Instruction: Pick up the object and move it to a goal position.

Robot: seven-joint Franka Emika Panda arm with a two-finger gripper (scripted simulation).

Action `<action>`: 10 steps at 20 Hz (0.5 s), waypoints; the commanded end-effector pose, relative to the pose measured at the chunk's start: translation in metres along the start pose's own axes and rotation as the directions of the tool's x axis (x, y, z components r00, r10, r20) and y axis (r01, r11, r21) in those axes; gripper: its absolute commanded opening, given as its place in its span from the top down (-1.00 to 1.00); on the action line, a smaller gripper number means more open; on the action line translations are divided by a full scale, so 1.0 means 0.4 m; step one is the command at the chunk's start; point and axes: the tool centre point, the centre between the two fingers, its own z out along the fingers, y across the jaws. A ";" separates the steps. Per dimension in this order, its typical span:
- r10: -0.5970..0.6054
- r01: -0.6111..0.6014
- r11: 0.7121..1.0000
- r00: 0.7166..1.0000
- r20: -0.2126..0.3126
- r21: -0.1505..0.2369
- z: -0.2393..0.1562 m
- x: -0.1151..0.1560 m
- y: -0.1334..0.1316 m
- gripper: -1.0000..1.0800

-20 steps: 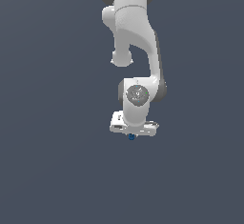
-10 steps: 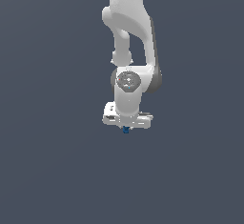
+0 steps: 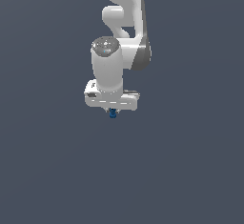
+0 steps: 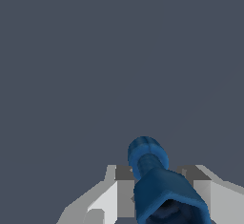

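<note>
step: carry to goal | hand (image 3: 112,110) pinching blue peg (image 4: 157,180) (tip pokes out below) | next: steady travel, grip firm; goal marker not visible

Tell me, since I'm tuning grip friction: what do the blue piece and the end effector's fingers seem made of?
Blue piece: looks like matte plastic, uniform colour, soft shading; a render, so uncertain. Fingers: flat white and grey, plastic or painted metal; no gloss decides it.

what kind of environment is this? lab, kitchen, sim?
Looks like a bare simulator scene: flat, featureless grey all around, no furniture or room. Only the white Panda arm, its gripper, and the small blue object pinched between its fingers.
</note>
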 end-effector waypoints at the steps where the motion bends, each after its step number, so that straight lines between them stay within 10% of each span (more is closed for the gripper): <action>1: 0.000 0.000 1.000 1.000 -0.001 0.001 -0.062 -0.023 0.046 1.00; 10: 0.000 0.000 1.000 1.000 -0.001 0.003 -0.287 -0.098 0.212 1.00</action>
